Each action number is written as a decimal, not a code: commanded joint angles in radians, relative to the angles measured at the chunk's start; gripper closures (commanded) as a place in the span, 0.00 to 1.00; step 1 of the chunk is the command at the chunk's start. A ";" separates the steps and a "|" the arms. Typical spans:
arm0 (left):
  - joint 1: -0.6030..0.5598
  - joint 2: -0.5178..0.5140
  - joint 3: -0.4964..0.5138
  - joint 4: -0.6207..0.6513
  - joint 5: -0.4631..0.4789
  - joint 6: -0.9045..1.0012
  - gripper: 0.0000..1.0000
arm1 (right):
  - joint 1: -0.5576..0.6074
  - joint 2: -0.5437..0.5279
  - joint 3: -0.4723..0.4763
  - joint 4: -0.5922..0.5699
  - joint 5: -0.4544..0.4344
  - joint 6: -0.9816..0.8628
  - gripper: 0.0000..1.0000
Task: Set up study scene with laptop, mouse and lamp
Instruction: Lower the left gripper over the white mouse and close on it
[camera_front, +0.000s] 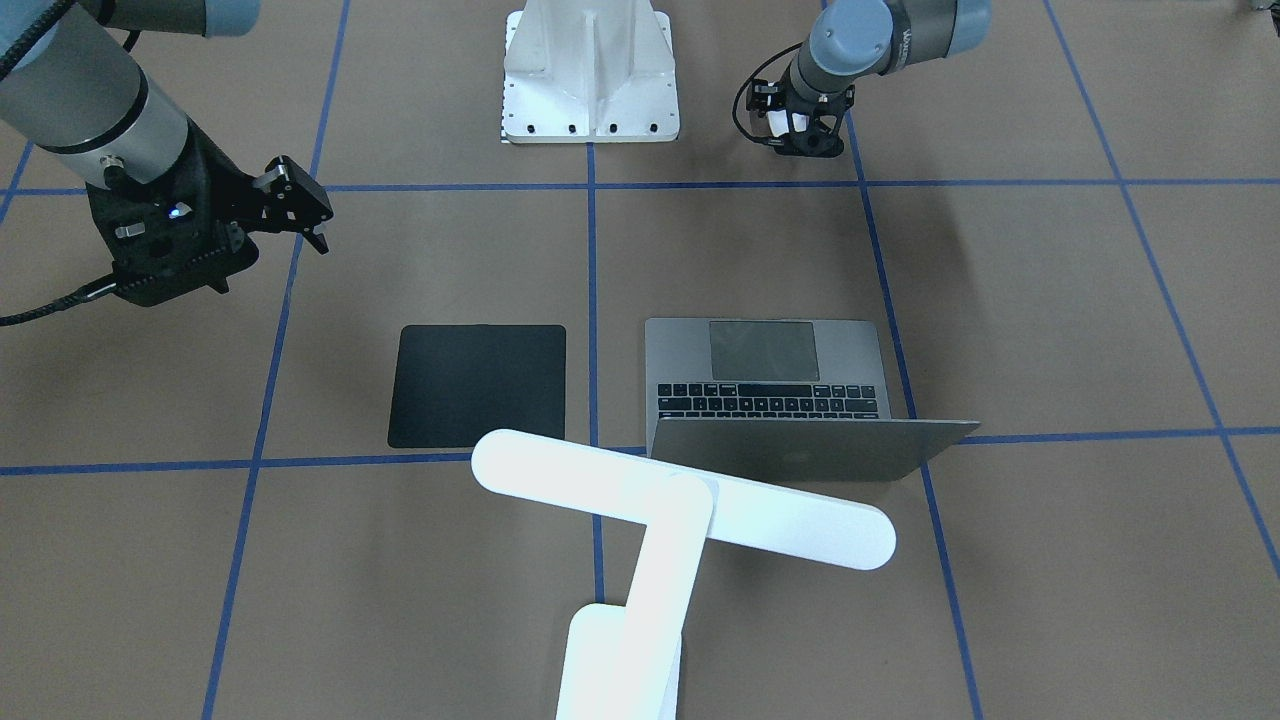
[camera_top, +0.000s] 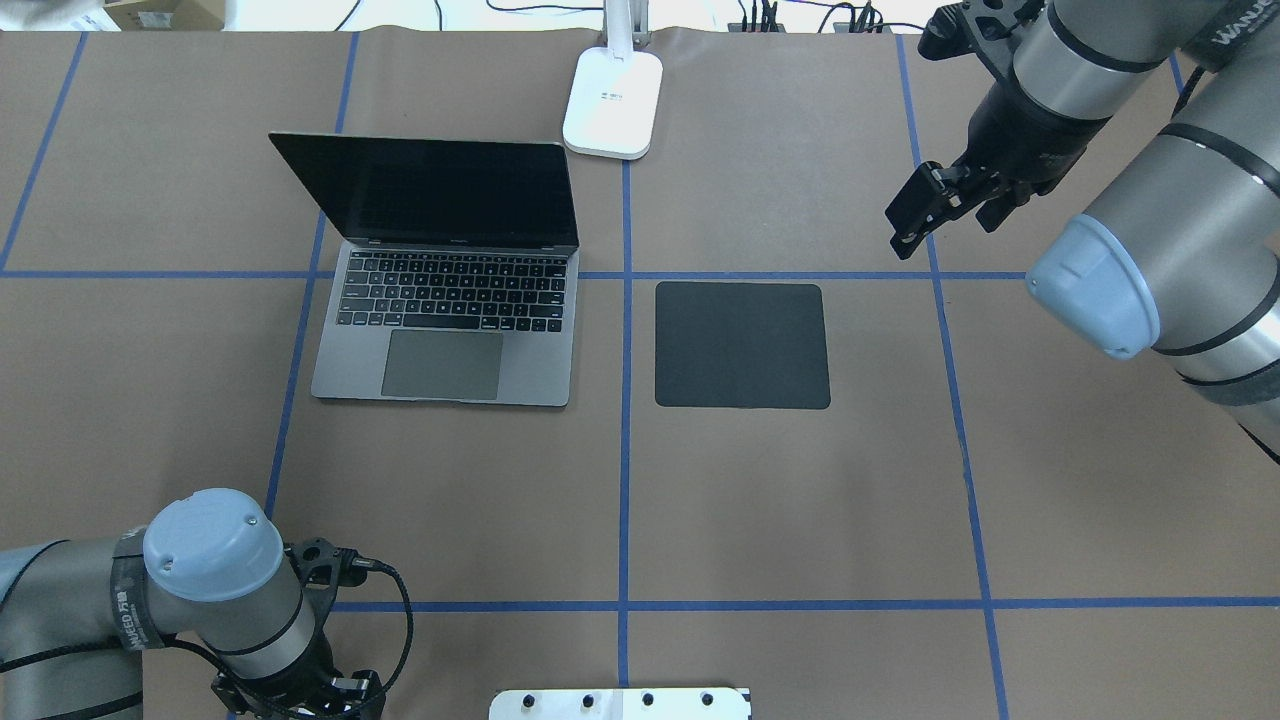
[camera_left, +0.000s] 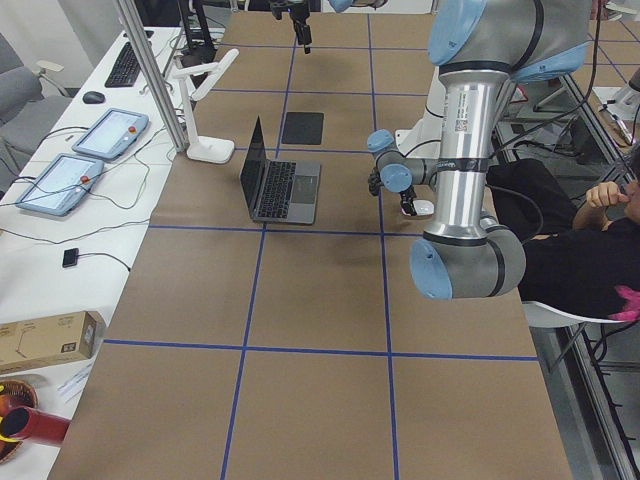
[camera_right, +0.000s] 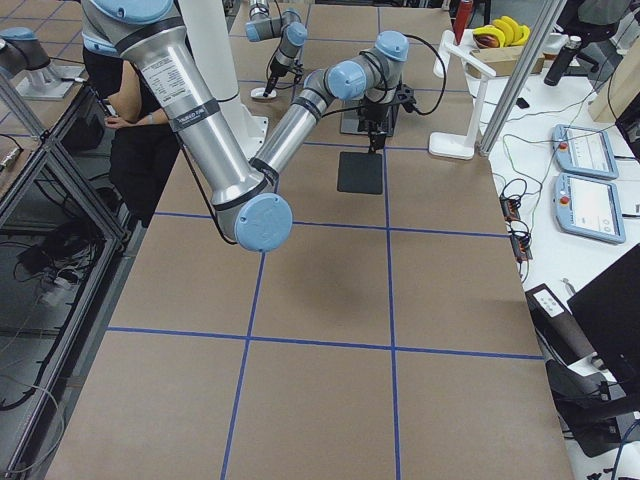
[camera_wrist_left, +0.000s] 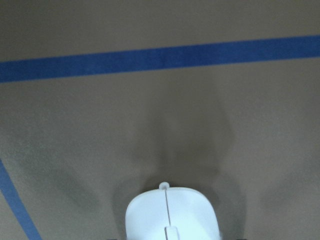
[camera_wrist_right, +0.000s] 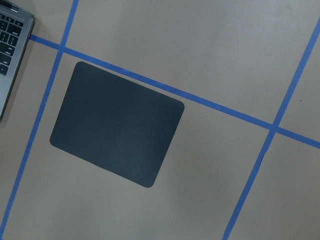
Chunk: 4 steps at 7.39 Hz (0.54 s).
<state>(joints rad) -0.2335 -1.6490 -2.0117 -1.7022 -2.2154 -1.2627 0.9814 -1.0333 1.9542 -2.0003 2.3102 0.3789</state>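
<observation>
Altogether one laptop (camera_top: 445, 320), one lamp (camera_front: 680, 500), one mouse pad, one mouse (camera_wrist_left: 170, 215) clamped in left pincer (camera_front: 800, 135), right pincer (camera_top: 940, 222) apart.

Open laptop (camera_top: 440, 280) lid, lamp (camera_front: 680, 510) — upright obstacles.

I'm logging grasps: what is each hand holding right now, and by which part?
The left hand seems to grip the mouse across its sides, though its fingers are out of the wrist view. The right hand is open and holds nothing.

Even, bright overhead light falls on the table (camera_front: 1050, 330) — shadows are soft and faint. The lamp (camera_front: 790, 525) glares white, washed out, and the mouse (camera_wrist_left: 170, 215) looks slightly blurred up close.
</observation>
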 joint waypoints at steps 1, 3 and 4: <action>-0.001 0.000 0.013 -0.026 -0.001 0.002 0.17 | -0.001 0.001 0.002 0.000 0.000 0.000 0.00; -0.004 0.000 0.018 -0.037 -0.003 0.002 0.23 | -0.001 0.001 0.002 0.000 0.000 0.000 0.00; -0.006 0.000 0.018 -0.037 -0.021 0.000 0.25 | -0.001 0.001 0.002 0.000 0.000 0.000 0.00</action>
<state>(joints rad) -0.2371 -1.6490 -1.9952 -1.7367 -2.2215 -1.2612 0.9803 -1.0325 1.9558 -2.0003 2.3102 0.3789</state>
